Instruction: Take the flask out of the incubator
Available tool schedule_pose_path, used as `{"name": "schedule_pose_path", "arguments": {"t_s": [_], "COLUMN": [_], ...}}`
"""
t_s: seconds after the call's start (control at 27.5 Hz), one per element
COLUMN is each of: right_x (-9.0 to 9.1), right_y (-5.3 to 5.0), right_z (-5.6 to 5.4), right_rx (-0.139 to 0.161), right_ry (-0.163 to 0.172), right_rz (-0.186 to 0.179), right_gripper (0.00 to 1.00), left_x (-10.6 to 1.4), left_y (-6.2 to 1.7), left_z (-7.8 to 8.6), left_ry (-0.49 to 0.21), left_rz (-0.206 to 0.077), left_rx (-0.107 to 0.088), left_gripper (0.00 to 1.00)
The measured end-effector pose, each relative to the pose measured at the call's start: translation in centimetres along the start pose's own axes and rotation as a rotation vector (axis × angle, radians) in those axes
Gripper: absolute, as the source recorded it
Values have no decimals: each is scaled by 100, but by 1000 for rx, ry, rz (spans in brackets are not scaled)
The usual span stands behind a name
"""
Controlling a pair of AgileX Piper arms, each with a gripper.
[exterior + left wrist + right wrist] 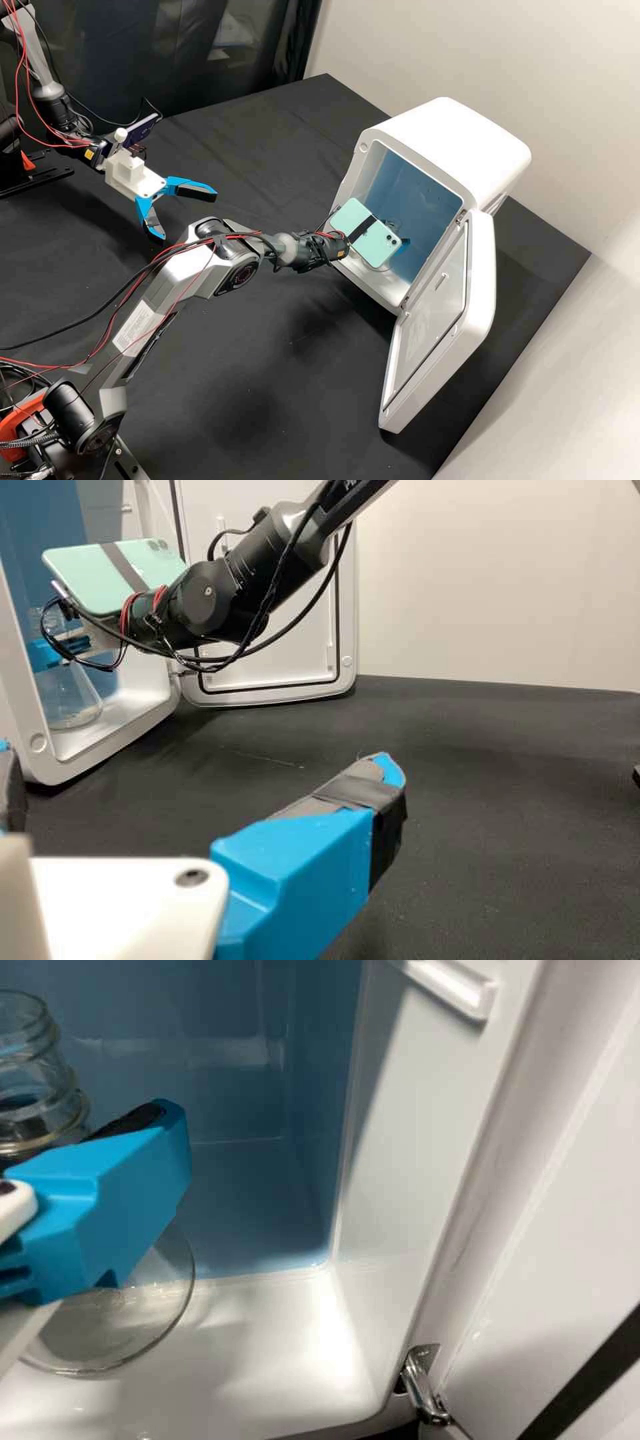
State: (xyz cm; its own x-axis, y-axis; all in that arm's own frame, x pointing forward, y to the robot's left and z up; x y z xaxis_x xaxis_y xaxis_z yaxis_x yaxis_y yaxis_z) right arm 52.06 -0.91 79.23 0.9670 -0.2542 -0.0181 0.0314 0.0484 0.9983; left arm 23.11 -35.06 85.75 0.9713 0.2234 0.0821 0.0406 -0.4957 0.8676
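The white incubator point(453, 140) stands at the bench's right with its door point(440, 313) swung open and its inside blue. A clear glass flask point(110, 1320) stands on the incubator's floor near the opening, and the left wrist view shows the flask point(65, 695) there too. My right gripper point(95, 1195) is inside the chamber, right beside the flask's threaded neck. In the high view the right arm's mint phone point(367, 232) hides most of that gripper point(399, 239). My left gripper point(187, 215) hangs open and empty above the bench's left part, well away from the incubator.
The open door point(340, 610) stands on the incubator's near right side, with its hinge point(425, 1390) at the chamber's corner. The right arm point(200, 267) spans the middle of the black bench point(280, 373). Red cables trail along both arms.
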Motion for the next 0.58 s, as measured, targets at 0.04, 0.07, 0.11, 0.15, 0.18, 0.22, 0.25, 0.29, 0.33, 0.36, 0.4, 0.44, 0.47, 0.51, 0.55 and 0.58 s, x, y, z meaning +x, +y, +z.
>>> {"name": "schedule_pose_path", "arguments": {"t_s": [0.04,0.07,0.11,0.15,0.18,0.22,0.25,0.29,0.33,0.36,0.4,0.44,0.47,0.51,0.55,0.58], "right_x": [0,0,0,0,0,0,-2,-4,-17,-25,-46,-66,-94,-132,-164,-195], "right_y": [0,0,0,0,-1,0,-3,-4,-18,-18,-7,0,15,39,65,94], "right_z": [0,0,0,0,-2,-7,-6,-6,4,19,19,32,35,51,68,83], "right_rx": [0,2,5,5,3,5,9,13,14,17,18,29,38,65,83,99], "right_ry": [0,0,0,0,2,7,11,14,20,22,28,30,31,28,24,20], "right_rz": [0,0,0,0,-1,-1,0,2,1,0,1,1,-1,-5,-6,-6], "right_gripper": [0,0,0,0,0,0,0,0,0,0,0,0,0,0,0,0], "left_x": [0,-2,-3,-3,-3,-3,-3,-3,-3,-3,-3,-3,-3,-3,-3,-3], "left_y": [0,2,3,4,4,4,4,4,4,4,4,4,4,4,4,4], "left_z": [0,-8,-14,-16,-16,-16,-16,-16,-16,-16,-16,-16,-16,-16,-16,-16], "left_ry": [0,3,6,7,7,7,7,7,7,7,7,7,7,7,7,7], "left_rz": [0,1,1,2,2,2,2,2,2,2,2,2,2,2,2,2], "left_rx": [0,0,-1,-1,-1,-1,-1,-1,-1,-1,-1,-1,-1,-1,-1,-1], "left_gripper": [100,100,100,100,100,100,100,100,100,100,100,100,100,100,100,100]}}
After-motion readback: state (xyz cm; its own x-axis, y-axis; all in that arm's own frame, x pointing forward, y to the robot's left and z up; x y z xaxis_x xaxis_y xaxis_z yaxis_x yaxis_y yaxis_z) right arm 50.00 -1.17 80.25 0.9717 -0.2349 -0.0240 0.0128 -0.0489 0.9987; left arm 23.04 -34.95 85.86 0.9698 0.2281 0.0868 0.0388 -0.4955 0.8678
